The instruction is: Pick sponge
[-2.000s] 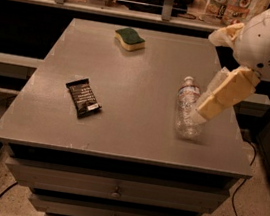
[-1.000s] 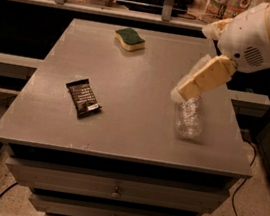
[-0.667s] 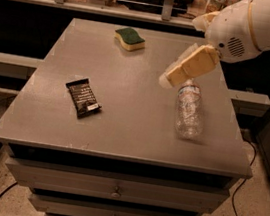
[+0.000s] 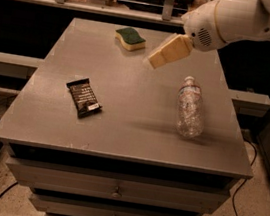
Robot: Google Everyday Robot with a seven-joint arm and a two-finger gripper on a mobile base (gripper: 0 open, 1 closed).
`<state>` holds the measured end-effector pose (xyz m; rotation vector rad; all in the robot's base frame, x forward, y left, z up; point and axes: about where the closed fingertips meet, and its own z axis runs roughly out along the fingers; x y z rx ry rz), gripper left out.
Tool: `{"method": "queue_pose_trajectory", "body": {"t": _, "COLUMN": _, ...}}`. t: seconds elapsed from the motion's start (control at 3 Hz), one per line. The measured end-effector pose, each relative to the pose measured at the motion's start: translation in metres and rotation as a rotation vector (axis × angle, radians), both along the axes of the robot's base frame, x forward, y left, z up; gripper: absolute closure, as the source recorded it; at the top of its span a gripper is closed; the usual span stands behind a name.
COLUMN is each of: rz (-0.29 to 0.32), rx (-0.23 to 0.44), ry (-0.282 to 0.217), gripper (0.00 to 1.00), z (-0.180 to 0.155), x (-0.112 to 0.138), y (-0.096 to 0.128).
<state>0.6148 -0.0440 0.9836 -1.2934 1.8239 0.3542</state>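
The sponge (image 4: 130, 38), dark green on top over pale yellow foam, lies flat at the far middle of the grey table (image 4: 127, 124). My gripper (image 4: 154, 61), with pale yellow blocky pads, hangs above the table just right of and nearer than the sponge, apart from it. It comes in from the upper right on a white arm (image 4: 239, 19). It holds nothing that I can see.
A black snack-bar wrapper (image 4: 83, 97) lies on the left of the table. A clear plastic bottle (image 4: 189, 108) lies on its side at the right. Drawers sit under the table front. Cables run on the floor at both sides.
My gripper has moved left and toward the far side, from over the bottle to a spot close to the sponge. The sponge, wrapper and bottle have not moved.
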Motion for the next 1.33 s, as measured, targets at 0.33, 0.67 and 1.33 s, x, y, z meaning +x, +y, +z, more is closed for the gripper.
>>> {"method": "queue_pose_trajectory", "body": {"t": 0.33, "rz": -0.051, "rx": 0.059, "ry": -0.001, "gripper": 0.00, "z": -0.012, "x": 0.034, "y": 0.005}}
{"method": "queue_pose_trajectory", "body": {"t": 0.67, "rz": -0.087, "rx": 0.086, "ry": 0.014, "gripper": 0.00, "z": -0.026, "x": 0.062, "y": 0.012}}
{"method": "queue_pose_trajectory", "body": {"t": 1.33, "rz": -0.125, "rx": 0.182, "ry": 0.056, "gripper": 0.00, "z": -0.047, "x": 0.109, "y": 0.032}}
